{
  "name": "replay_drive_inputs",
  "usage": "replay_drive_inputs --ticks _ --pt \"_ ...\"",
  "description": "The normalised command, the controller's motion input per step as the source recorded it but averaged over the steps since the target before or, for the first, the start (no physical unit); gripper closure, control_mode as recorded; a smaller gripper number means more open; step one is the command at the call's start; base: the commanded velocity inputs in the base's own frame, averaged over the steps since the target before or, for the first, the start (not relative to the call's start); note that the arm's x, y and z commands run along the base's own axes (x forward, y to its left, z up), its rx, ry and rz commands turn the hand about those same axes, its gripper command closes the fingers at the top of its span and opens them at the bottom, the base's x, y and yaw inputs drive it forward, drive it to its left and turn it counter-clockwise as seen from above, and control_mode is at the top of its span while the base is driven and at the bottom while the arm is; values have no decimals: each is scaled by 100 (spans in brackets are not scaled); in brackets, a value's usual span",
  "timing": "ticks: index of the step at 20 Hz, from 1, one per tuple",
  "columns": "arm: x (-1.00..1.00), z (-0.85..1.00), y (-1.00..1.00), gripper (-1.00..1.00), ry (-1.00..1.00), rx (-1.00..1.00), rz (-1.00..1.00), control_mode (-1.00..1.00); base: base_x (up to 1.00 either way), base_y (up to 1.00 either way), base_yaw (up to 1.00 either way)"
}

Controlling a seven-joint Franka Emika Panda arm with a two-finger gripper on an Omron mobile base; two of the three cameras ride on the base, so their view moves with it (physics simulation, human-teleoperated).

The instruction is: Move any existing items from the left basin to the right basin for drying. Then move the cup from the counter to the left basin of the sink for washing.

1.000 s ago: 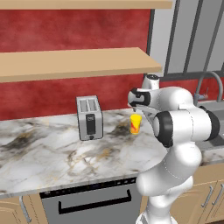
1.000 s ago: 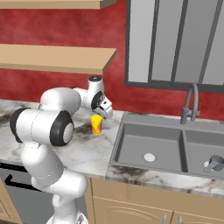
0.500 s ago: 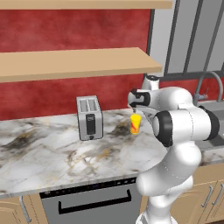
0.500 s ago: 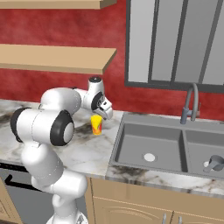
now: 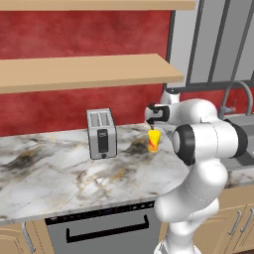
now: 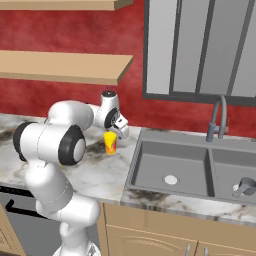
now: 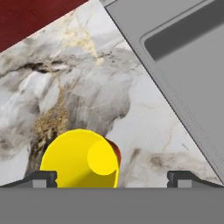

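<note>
The cup (image 5: 154, 140), a small yellow tumbler with a red-orange mark, stands upright on the marble counter (image 5: 74, 168) to the left of the sink. My gripper (image 5: 155, 126) hangs just above it, open. In the hand view the cup (image 7: 79, 161) lies between the spread fingertips, close to the left one (image 7: 43, 178). The cup (image 6: 110, 143) sits beside the left basin (image 6: 170, 165), whose floor shows just a drain. The right basin (image 6: 227, 172) holds a small grey mug (image 6: 244, 186).
A silver two-slot toaster (image 5: 101, 133) stands on the counter left of the cup. The arched grey tap (image 6: 218, 119) rises behind the sink. A wooden shelf (image 5: 84, 72) runs above the counter against the red wall. The sink rim (image 7: 175, 83) crosses the hand view.
</note>
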Motion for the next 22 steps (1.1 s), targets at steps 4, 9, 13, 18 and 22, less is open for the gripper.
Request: replay_drive_inputs --ticks 4,9,13,18,22 --pt "0 -16 0 -100 0 0 0 -100 0 0 0" --pt "0 -11 0 -100 0 0 0 -100 0 0 0" --pt "0 -16 0 -100 0 0 0 -100 0 0 0" --pt "0 -18 0 -100 0 0 0 -100 0 0 0" --pt "0 -20 0 -100 0 0 0 -100 0 0 0"
